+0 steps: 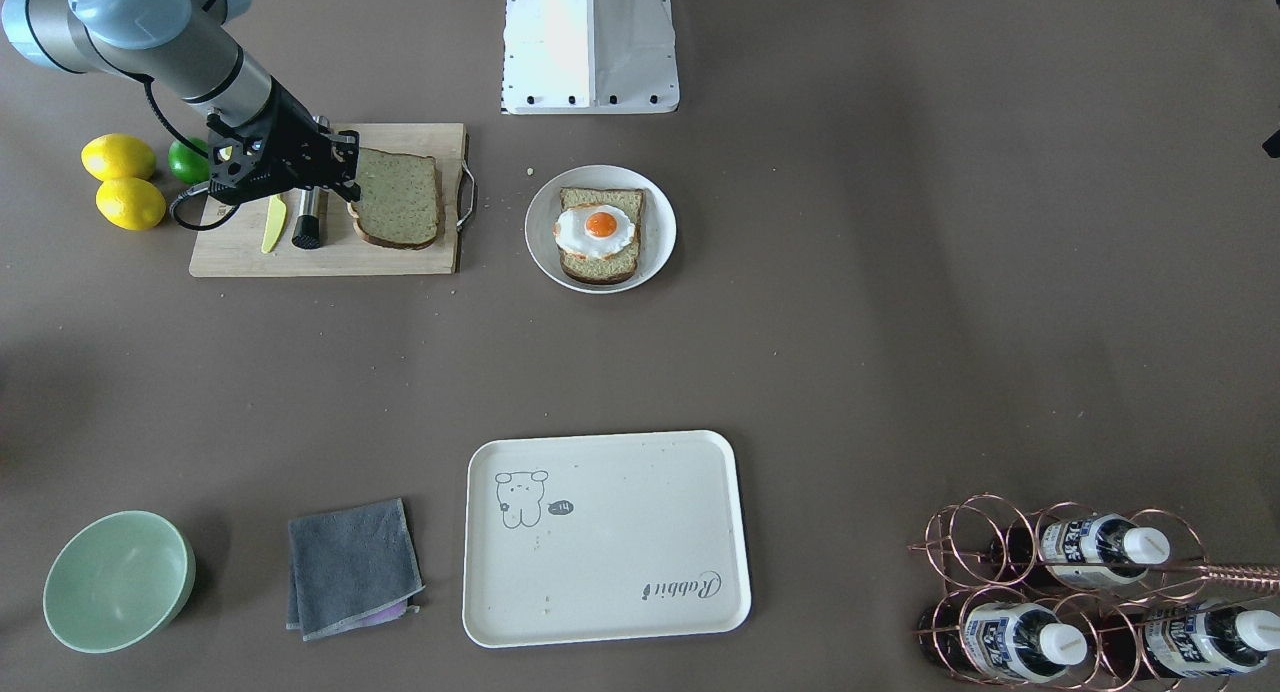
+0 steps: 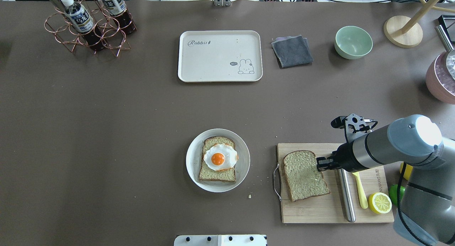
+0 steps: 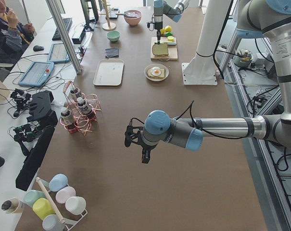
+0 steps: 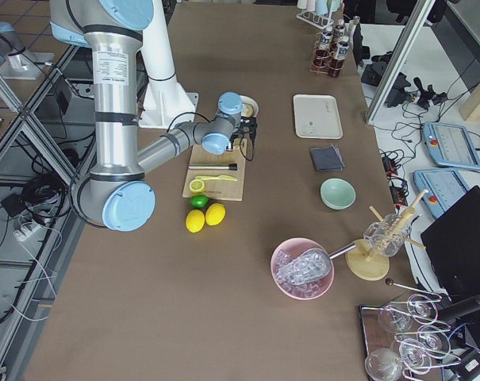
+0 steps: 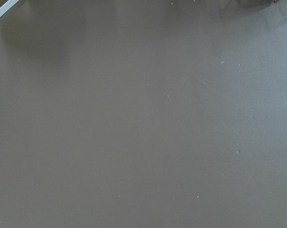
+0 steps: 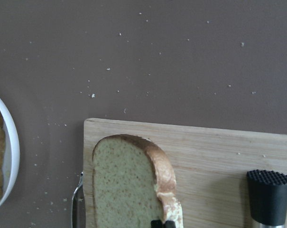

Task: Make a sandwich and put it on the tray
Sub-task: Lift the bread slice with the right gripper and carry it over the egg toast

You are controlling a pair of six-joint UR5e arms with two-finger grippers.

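**Brown table, top slice lifted**

Front view: right gripper [image 1: 345, 180] is lifting the loose slice [image 1: 398, 199] off the cutting board [image 1: 240, 257], presumably to cap the egg slice [image 1: 600, 267] on the plate [image 1: 664, 234]. The tray [image 1: 620, 572] is lying well apart.

Overhead: the slice's long axis is running near-to-far, dome pointing away from the robot.

Right wrist: fingertips [image 6: 157, 223] are nearly meeting at the crust, slice held.

Left side: left gripper [image 3: 144, 159], empty, cannot tell whether open or closed.

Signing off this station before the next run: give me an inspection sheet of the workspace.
Surface: brown table, crumbs by the plate.
Job's things: one bread slice held just above the cutting board; second slice with fried egg on the plate; tray empty.
Clutter: lemons, lime, yellow knife, bowl, cloth, bottle rack.
Grippers: right gripper at the board slice's edge, holding it; left gripper above bare table, empty, open or closed unclear.
Cables: black cable looped at the right wrist.
Surroundings: operator seated at the side desk.
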